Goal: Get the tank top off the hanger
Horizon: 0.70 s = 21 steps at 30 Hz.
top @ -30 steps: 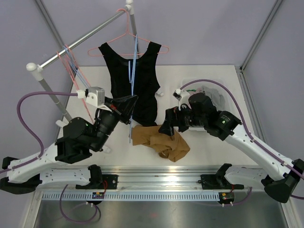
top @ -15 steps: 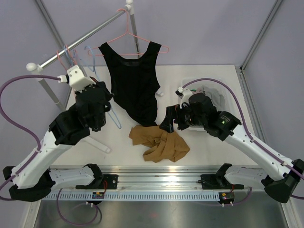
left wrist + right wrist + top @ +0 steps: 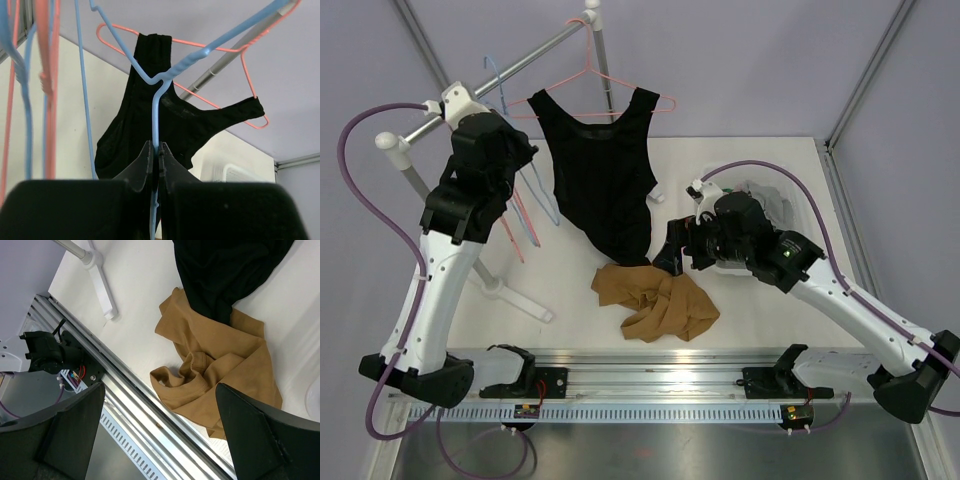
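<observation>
The black tank top hangs on a pink hanger hooked over the rack's rod, its hem touching the table. In the left wrist view the tank top and its pink hanger lie straight ahead. My left gripper is raised beside the rod, left of the tank top, and is shut on a bare blue hanger. My right gripper hovers open and empty by the tank top's hem. Seen from the right wrist, that gripper is above a tan garment.
The tan garment lies crumpled on the table below the tank top. Several more pink and blue hangers dangle from the rod at the left. The rack's white foot and a white basket stand on the table.
My left arm has swung up and left from the table's middle to the rod, carrying the blue hanger. The right arm has barely moved.
</observation>
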### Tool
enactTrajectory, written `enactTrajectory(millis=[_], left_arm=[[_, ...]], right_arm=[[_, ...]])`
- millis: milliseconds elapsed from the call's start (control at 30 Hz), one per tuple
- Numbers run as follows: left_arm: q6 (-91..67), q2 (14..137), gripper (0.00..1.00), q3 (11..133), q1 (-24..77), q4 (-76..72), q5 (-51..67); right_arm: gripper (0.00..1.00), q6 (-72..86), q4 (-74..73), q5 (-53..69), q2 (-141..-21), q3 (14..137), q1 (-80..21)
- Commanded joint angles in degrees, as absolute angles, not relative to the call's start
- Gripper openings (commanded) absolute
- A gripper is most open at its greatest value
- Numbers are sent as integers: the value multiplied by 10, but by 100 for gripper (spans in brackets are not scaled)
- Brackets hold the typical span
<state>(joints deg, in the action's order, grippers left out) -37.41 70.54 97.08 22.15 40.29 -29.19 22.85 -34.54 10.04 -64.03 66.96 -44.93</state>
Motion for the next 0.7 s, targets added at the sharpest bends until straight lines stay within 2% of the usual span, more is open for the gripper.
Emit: enactTrajectory(millis=[0,167,433,567,633,667], left_arm=[[-377,715,0,1012,181,374,-221],[-402,691,0,969,163,360,-238],[-467,622,0,811,153,319,-254],[-461,631,0,817,149,314,-233],[-460,632,10,827,149,316,-231],[-460,630,19,831,148,318,-227]], right_arm=[[100,211,-323,97,-658,697,-454],[100,217,-303,104,-663,685,-454],[99,214,-299,120,-683,687,-454],[99,225,-266,148,-700,664,-455],[100,231,-248,148,-709,645,-462],[99,231,-232,142,-721,628,-468]])
